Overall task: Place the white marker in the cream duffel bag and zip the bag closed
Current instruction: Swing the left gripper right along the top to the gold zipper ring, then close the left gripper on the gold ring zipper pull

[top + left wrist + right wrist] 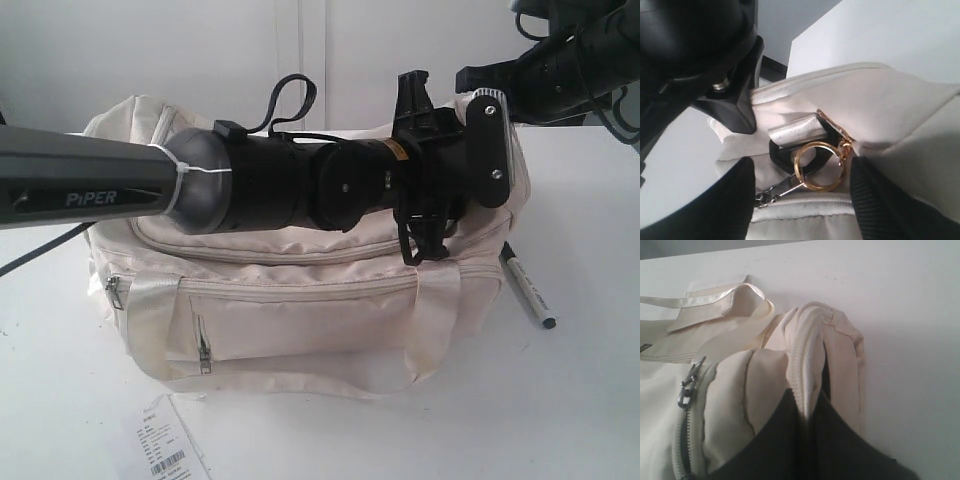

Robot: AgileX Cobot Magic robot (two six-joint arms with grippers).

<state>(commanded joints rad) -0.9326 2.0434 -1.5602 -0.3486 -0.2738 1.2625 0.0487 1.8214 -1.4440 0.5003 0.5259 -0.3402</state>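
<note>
The white marker (527, 290) lies on the table (600, 400), just beside the cream duffel bag (300, 310) and below the right gripper (807, 412), which pinches a zip-edged fold at the bag's end. The left gripper (802, 167) is spread around a gold ring (819, 188).

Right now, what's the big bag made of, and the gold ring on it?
The cream duffel bag looks like soft matte cloth: it wrinkles and sags. The ring is probably polished gold-coloured metal: it glints.
</note>
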